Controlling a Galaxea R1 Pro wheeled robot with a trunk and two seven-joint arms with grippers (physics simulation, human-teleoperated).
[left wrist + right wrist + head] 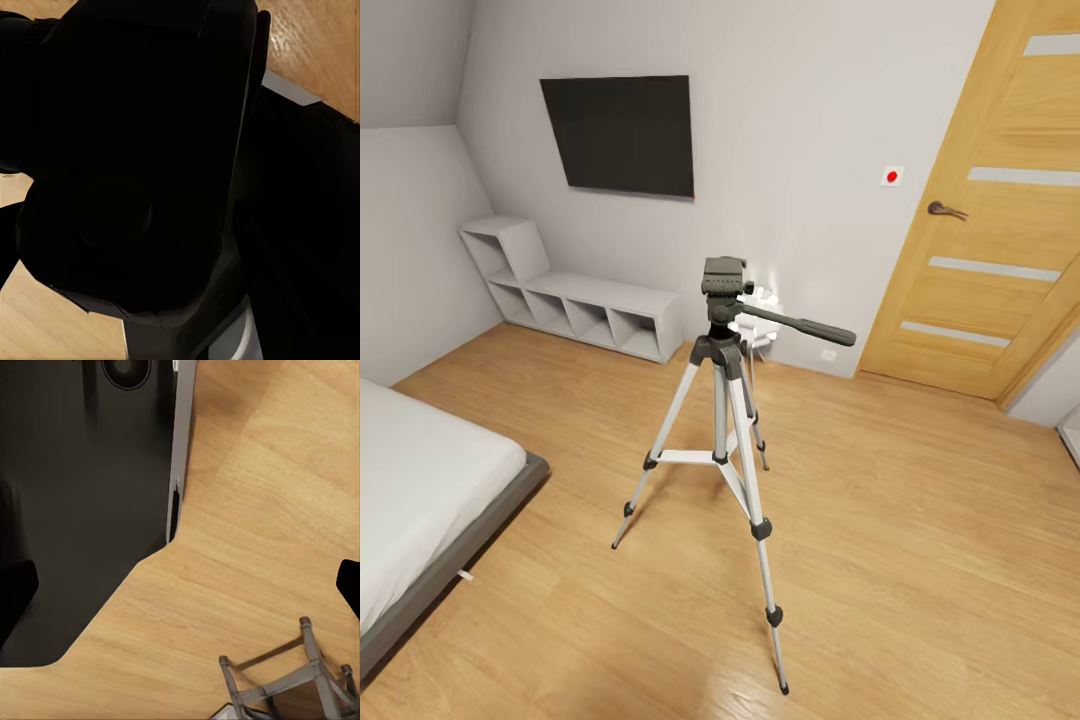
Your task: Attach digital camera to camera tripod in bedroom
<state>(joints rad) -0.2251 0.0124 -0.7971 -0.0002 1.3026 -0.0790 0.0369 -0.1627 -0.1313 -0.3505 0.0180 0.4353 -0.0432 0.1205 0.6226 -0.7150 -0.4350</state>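
Three silver legs carry the camera tripod (725,420), which stands upright on the light wood floor (920,540) in the middle of the head view. Its black pan head (724,278) sits at the top with a flat, bare mounting plate, and a long black handle (800,326) sticks out from the head toward the wooden door (990,220). No digital camera shows on the plate.

Seen from the left wrist, a large black mass sits very close to the lens; whether it is the camera or part of the robot cannot be told, and neither can the stance of the left jaws. From the right wrist, two dark fingertips (15,592) stand at opposite edges with open floor between them, so the right jaws are wide apart and hold nothing. Part of a grey-brown frame with crossbars appears beyond them.

Judging by its build, the tripod is light, stiff and top-heavy, easy to tip if pushed sideways at the head. It is best steadied at the centre column just below the head, not by the handle.

Behind the tripod a black TV (620,135) hangs on the wall above a low white shelf unit (580,305). A white bed (420,490) lies off to the tripod's side, away from the door.
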